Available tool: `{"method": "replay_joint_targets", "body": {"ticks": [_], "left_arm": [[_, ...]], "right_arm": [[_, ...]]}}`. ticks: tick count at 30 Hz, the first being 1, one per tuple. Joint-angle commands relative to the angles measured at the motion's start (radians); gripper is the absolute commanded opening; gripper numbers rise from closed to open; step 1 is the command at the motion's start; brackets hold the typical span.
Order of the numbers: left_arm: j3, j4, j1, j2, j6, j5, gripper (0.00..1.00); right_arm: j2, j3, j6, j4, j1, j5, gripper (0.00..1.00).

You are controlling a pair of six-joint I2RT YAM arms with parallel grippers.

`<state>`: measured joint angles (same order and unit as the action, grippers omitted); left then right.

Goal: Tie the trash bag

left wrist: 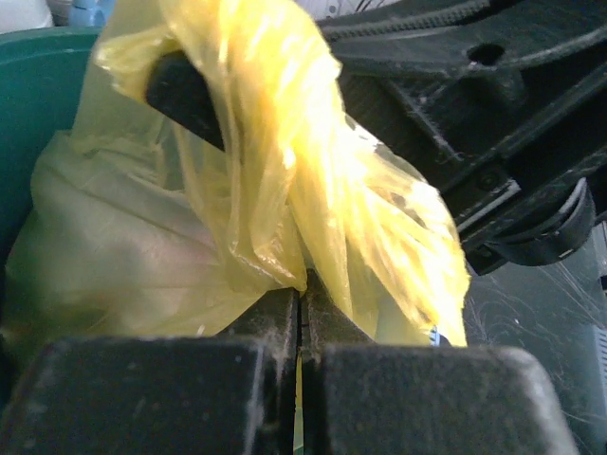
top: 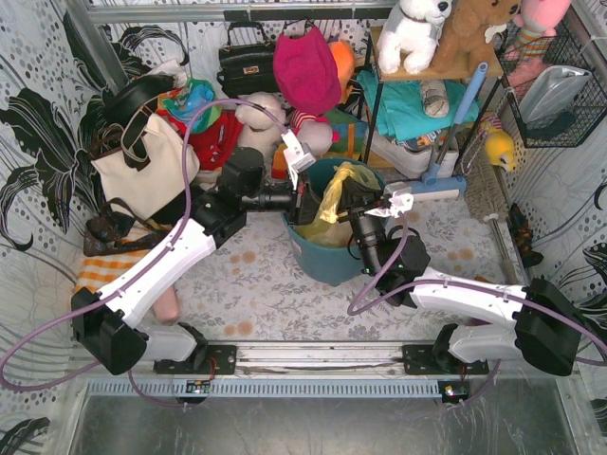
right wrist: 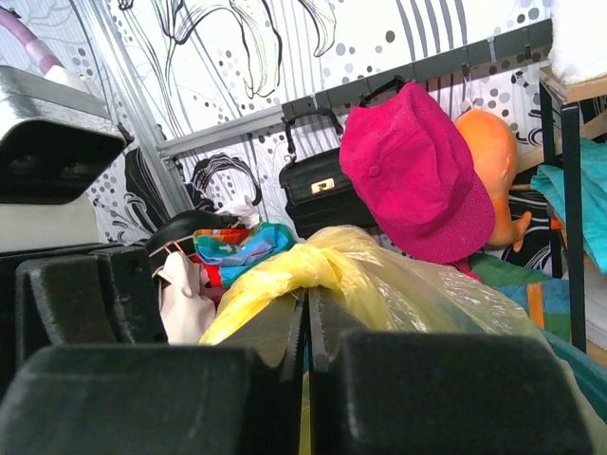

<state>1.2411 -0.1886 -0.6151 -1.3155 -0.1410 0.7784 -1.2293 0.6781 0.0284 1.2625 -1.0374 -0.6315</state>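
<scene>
The yellow-green trash bag (top: 339, 192) sits in a teal round bin (top: 322, 261) at mid-table, its top gathered into twisted strands. My left gripper (top: 305, 202) reaches in from the left and is shut on a strand of the bag; in the left wrist view the film (left wrist: 285, 152) runs down into the closed left gripper (left wrist: 302, 296). My right gripper (top: 358, 204) comes from the right, shut on another strand. The right wrist view shows a twisted yellow bunch (right wrist: 327, 265) pinched in the right gripper (right wrist: 308, 308). The bag's contents are hidden.
A cream tote bag (top: 142, 166) leans at the left. Behind the bin hang a black handbag (top: 247, 62) and a pink cap (top: 305, 66), with plush toys around. A shelf (top: 427, 104) and a wire basket (top: 560, 85) stand at the right.
</scene>
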Motion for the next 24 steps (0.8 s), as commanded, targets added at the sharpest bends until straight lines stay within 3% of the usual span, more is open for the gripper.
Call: {"method": "replay_joint_targets", "body": {"ticks": [1, 6, 10, 18, 24], "left_arm": [[-0.013, 0.01, -0.018, 0.013, 0.013, 0.078, 0.01], [-0.045, 0.064, -0.027, 0.06, 0.01, 0.129, 0.01], [-0.054, 0.08, -0.026, 0.084, 0.013, 0.129, 0.08], [-0.047, 0.039, -0.027, 0.115, 0.038, -0.069, 0.22], [-0.062, 0.054, -0.027, 0.147, 0.037, -0.089, 0.24]], "right_arm": [[-0.016, 0.003, 0.057, 0.122, 0.005, 0.001, 0.0], [-0.038, 0.005, 0.086, 0.151, 0.005, -0.034, 0.0], [-0.047, 0.011, 0.091, 0.135, 0.005, -0.028, 0.0], [0.002, 0.003, -0.016, -0.027, 0.004, 0.236, 0.0], [0.01, 0.011, -0.06, -0.074, 0.005, 0.403, 0.0]]}}
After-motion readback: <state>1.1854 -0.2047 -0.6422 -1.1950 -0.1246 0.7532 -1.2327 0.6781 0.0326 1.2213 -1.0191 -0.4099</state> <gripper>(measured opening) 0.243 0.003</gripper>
